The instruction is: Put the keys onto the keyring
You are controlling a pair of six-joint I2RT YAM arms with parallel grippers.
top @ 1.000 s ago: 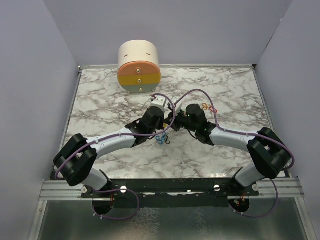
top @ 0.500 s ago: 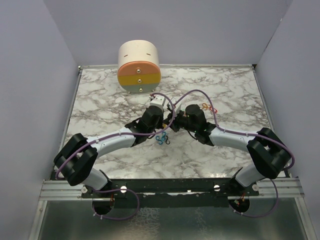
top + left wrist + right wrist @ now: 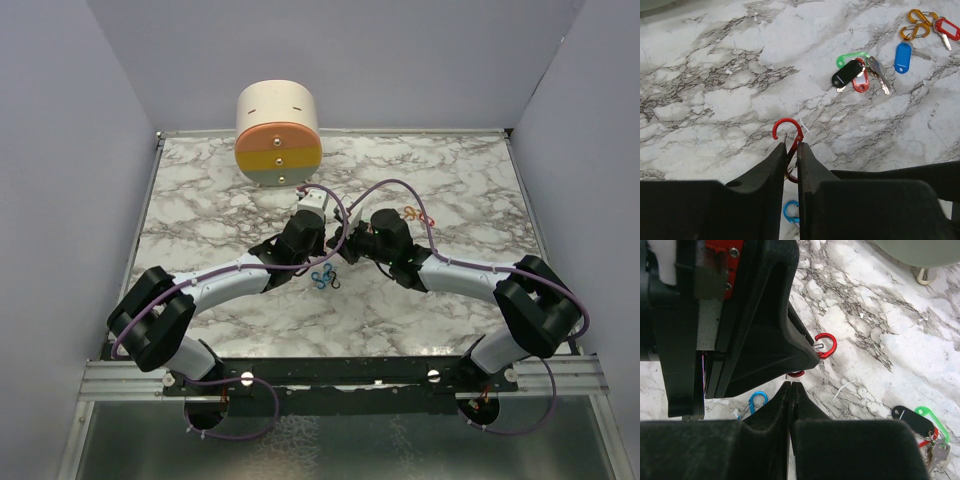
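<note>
My left gripper [image 3: 791, 148] is slightly open around a red carabiner clip [image 3: 788, 131], whose hook sticks out past the fingertips just above the marble. The clip also shows in the right wrist view [image 3: 826, 345]. My right gripper [image 3: 791, 384] is shut, with its tips right at the clip's lower end; nothing shows between its jaws. A bunch of keys with green, black and red heads [image 3: 855, 74] lies to the right. A blue-headed key [image 3: 902, 56] and a red-headed key [image 3: 947, 28] lie farther right. In the top view both grippers meet at mid-table [image 3: 342, 246].
Orange clips [image 3: 916, 25] lie by the red-headed key, and they also show in the top view [image 3: 414, 213]. A blue clip [image 3: 789, 212] lies under my left fingers, and blue clips [image 3: 322, 278] show in the top view. A cream drum with orange, yellow and grey bands [image 3: 278, 135] stands at the back left.
Both grippers stay tip to tip at mid-table. My left wrist has edged slightly back and left; the red clip is between its fingers.
</note>
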